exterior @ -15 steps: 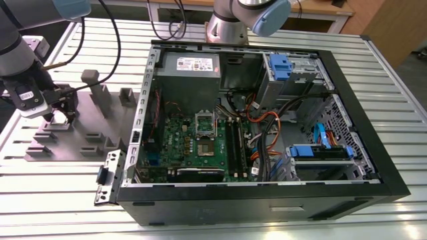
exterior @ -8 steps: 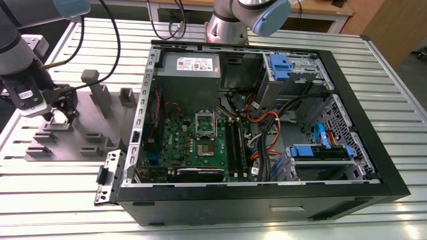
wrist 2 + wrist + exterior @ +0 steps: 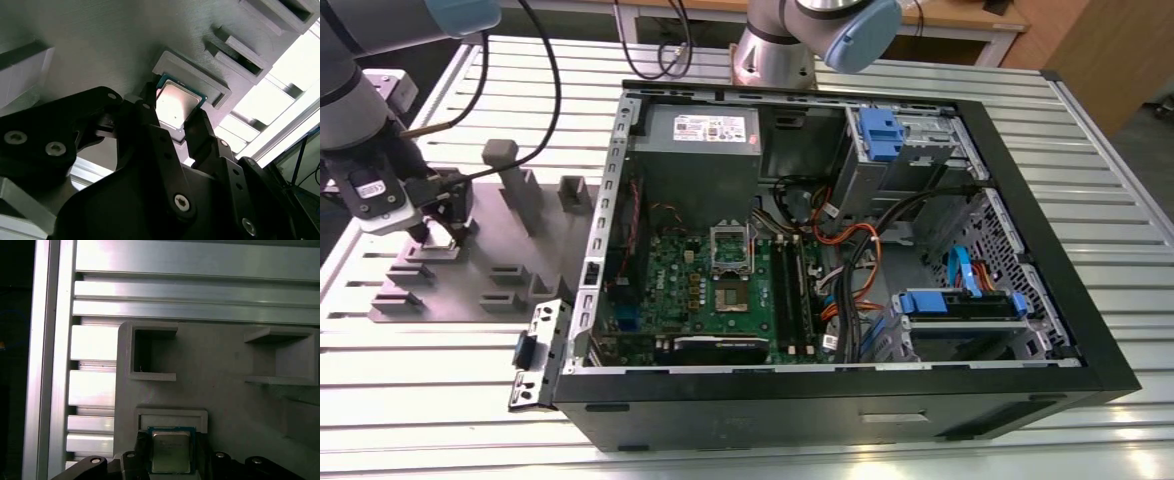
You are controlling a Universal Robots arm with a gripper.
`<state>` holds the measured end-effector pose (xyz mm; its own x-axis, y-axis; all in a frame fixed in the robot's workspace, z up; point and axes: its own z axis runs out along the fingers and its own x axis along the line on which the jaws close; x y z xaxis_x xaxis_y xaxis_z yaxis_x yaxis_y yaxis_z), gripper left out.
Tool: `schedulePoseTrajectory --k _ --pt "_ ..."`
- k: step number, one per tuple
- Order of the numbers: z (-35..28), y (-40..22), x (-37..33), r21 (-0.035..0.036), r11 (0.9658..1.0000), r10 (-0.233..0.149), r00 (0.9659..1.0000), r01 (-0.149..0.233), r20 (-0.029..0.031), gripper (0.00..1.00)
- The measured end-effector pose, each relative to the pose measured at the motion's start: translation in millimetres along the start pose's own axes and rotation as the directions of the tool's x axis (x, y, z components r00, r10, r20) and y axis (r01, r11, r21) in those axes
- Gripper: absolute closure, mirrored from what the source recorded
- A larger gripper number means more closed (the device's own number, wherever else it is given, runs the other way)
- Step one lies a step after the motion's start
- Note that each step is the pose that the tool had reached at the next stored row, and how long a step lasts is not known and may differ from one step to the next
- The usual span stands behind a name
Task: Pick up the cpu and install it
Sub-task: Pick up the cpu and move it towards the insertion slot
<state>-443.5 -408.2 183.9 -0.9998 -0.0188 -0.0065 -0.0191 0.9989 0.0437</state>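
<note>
High-contrast wrist views; cpu (image 3: 175, 105) glares, perhaps overexposed.

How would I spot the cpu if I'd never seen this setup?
Find the grey plastic tray on the exterior view's left of the open computer case; the pincer hangs over the tray's end farthest from the case. Right at the pincer, in a shallow framed recess, lies the cpu: a small flat square with a silvery metal top, unlike the plain grey blocks and empty pockets around it.

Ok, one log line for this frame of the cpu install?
stage: pick | end effector: shut on cpu | location: at grey tray, exterior view's left | computer case: open, cpu not yet installed
</note>
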Motion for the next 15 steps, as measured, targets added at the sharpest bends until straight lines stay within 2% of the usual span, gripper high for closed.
schedulePoseTrajectory --k 8,15 --pt "0.0 0.0 0.0 -0.0001 1.0 0.0 1.0 0.0 0.0001 0.53" --pt "-4.7 0.2 -0.1 -0.0001 1.0 0.0 1.0 0.0 0.0002 0.53"
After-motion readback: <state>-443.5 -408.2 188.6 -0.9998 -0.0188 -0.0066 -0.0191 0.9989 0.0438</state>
